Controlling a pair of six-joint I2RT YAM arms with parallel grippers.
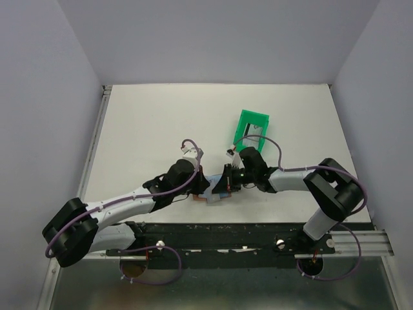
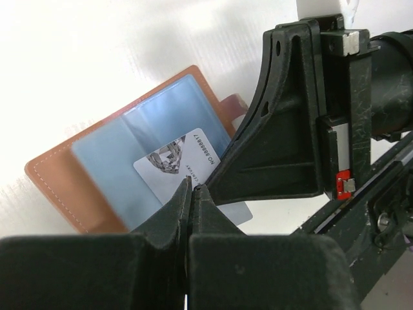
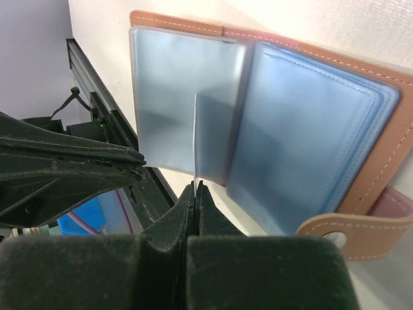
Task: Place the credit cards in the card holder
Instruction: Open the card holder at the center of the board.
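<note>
The tan stitched-leather card holder lies open on the matte white table, its glossy blue plastic sleeves facing up. The right gripper pinches a thin, pale grey printed credit card tilted over the sleeves. The left gripper has its jaws pressed together at the card's edge.

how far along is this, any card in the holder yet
Done: the card holder lies open, its snap tab undone. In hand: the right gripper pinches a credit card over the blue sleeves, and the left gripper is shut beside it. Left: that card shows fully, so it is not pocketed yet. Other cards are in view in the green box, but how many remain is unclear.
</note>
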